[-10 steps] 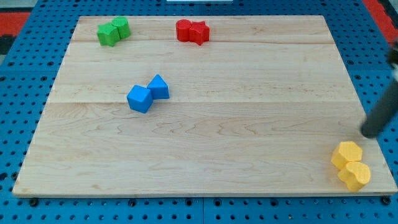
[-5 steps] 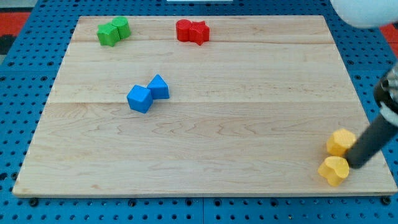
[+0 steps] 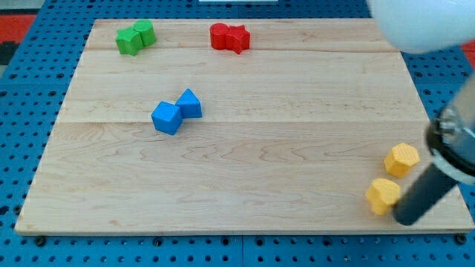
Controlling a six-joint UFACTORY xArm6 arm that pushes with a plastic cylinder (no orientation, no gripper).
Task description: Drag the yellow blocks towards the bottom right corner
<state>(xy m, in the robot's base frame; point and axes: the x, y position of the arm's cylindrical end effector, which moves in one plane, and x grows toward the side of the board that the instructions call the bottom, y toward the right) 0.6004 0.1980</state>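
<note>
- Our 2 yellow blocks sit near the desk's bottom right corner, slightly apart.
- Our tip touches the lower block's right side.
- We have no pincer, only a rod.
- Little remains.

the board looks like pale wood, smooth and faintly satin, with fine grain running across it and seams between its planks; under it the blue base seems a matt sheet pierced with rows of small holes. the yellow blocks, blue blocks, red blocks and green blocks all look like solid-coloured matt plastic or painted wood, which one cannot be told; the rod ending in my tip is dark and matt, and the blurred white body above it looks smooth.
</note>
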